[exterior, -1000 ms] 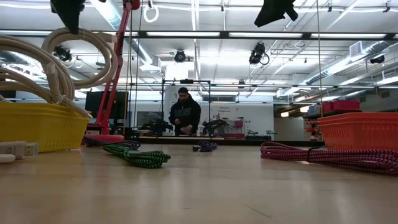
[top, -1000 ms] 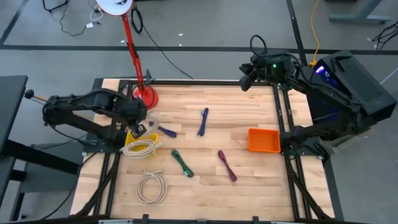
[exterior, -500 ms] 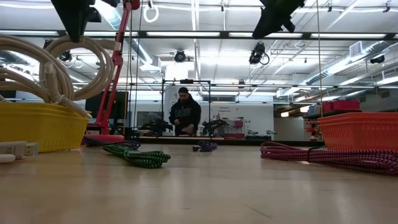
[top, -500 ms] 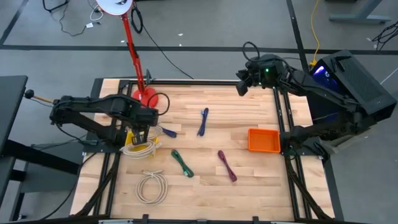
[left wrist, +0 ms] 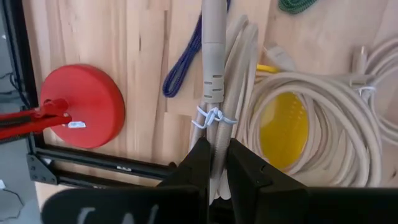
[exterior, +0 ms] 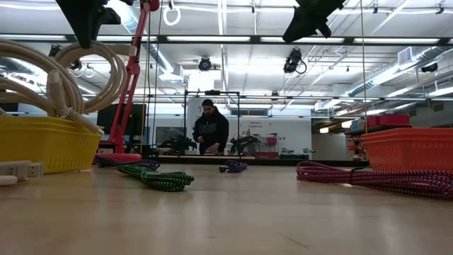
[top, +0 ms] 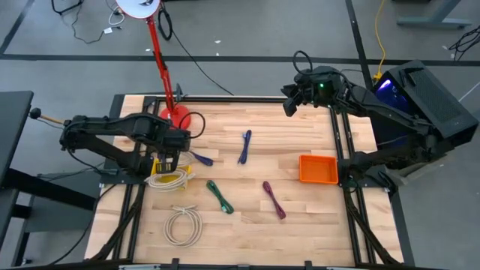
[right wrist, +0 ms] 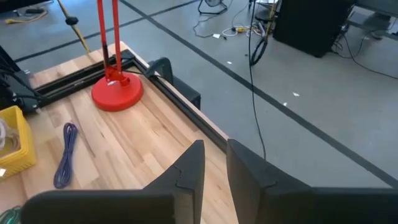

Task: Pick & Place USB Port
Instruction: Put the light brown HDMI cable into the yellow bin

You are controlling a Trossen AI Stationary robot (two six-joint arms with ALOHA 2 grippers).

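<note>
We see our left gripper (left wrist: 214, 163) pinched on a cream USB cable (left wrist: 212, 68), which hangs bundled and tied over the yellow basket (left wrist: 283, 121) just beneath the gripper, beside the red lamp base (left wrist: 81, 106) on the desk (top: 300, 217). We judge the cable light, soft and floppy, so its loops will sag and swing; the stiff moulded plug end or the tied middle looks the surest place to hold. Our right gripper (right wrist: 211, 165) waits high over the desk's far edge, its fingers slightly apart and holding nothing.
</note>
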